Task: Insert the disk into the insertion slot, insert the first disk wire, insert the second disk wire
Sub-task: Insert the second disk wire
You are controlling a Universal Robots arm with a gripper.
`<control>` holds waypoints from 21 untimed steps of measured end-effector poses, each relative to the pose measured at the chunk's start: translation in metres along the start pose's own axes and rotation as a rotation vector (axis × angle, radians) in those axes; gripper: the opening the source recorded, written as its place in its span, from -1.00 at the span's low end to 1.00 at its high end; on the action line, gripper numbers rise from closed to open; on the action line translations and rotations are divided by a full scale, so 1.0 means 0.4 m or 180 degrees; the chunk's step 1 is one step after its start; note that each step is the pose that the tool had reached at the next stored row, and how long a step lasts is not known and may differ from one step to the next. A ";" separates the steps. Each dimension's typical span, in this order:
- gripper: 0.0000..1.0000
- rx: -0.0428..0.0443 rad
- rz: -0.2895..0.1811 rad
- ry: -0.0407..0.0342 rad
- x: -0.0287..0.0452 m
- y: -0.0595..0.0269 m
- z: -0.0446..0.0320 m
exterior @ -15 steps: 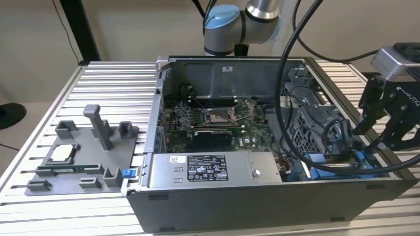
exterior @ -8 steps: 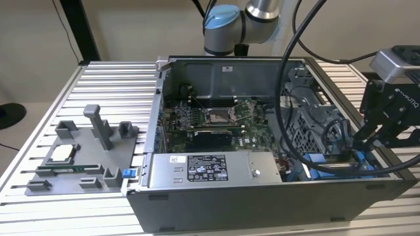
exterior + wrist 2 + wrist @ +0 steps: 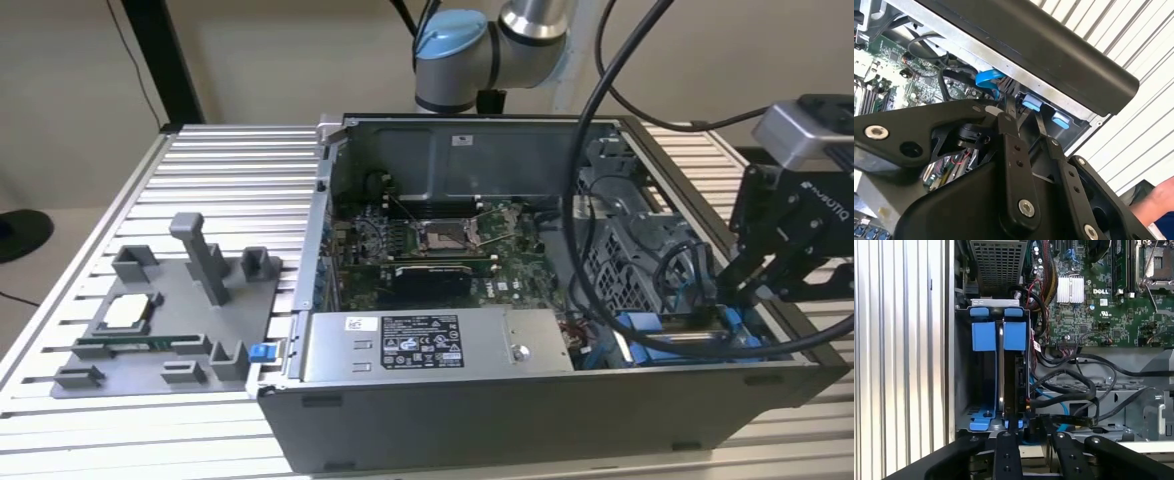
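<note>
Gripper [image 3: 1030, 434] near disk [image 3: 1013, 382], inside insertion slot [image 3: 965, 390].

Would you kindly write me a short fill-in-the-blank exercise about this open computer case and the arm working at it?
1. The clips on the insertion slot are coloured ___.
2. In the exterior view, the pincer is at the ___ end of the case.
3. The grey fixture lies on the table, on the exterior view's ___ of the case.

Missing words: blue; right; left.
</note>
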State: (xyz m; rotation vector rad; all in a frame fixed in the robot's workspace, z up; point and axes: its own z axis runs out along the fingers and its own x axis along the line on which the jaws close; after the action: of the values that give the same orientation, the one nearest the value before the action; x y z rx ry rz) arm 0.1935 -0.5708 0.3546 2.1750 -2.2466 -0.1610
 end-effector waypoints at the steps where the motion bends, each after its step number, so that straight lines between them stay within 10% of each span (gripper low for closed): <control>1: 1.00 -0.0002 0.0000 0.0000 0.000 -0.001 0.000; 2: 1.00 -0.0004 0.0000 0.0000 -0.001 -0.002 0.000; 3: -1.00 -0.0006 0.0000 0.0000 -0.002 -0.004 0.000; 21: -1.00 -0.0020 0.0001 0.0000 -0.005 0.010 -0.024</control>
State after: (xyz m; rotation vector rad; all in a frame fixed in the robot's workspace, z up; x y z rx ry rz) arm 0.1905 -0.5693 0.3646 2.1714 -2.2433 -0.1678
